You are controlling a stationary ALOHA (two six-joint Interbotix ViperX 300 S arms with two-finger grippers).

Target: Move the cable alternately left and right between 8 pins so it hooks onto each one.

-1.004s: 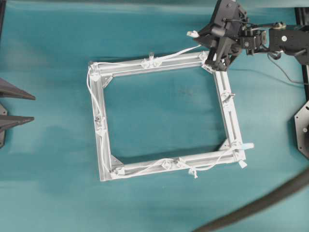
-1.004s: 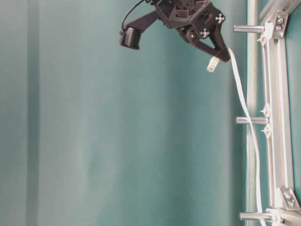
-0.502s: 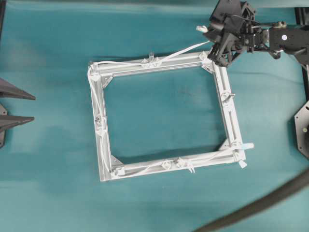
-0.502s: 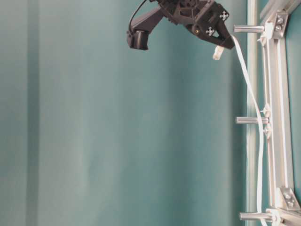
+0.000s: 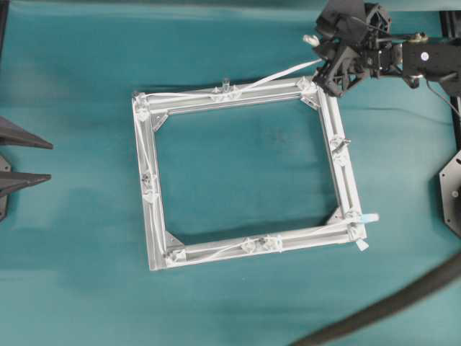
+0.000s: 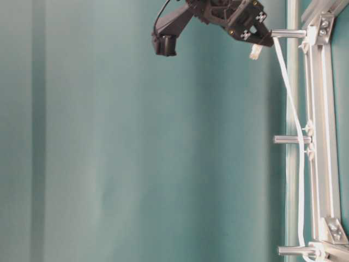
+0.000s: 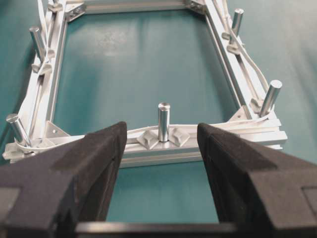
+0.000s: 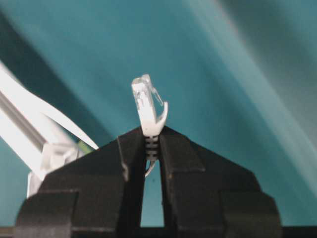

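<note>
Right gripper point(image 8: 152, 148) pinches plug end of thin white cable point(image 5: 270, 76) above far-right corner | cable routed round square aluminium frame point(image 5: 350, 189) — last short silvery pins point(image 5: 303, 81) apparently remain | left gripper point(image 7: 159, 148) spread, idle

So the desk point(image 5: 86, 288) is covered in a plain teal surface, kinda matte with a few faint darker smudges. Lying flat on it, roughly in the middle, is a square silver aluminium frame point(image 5: 153, 216), turned slightly off-square to the desk edges. A thick dark grey hose point(image 5: 389, 306) curves across the bottom right corner in the overhead view, well apart from the frame.
</note>
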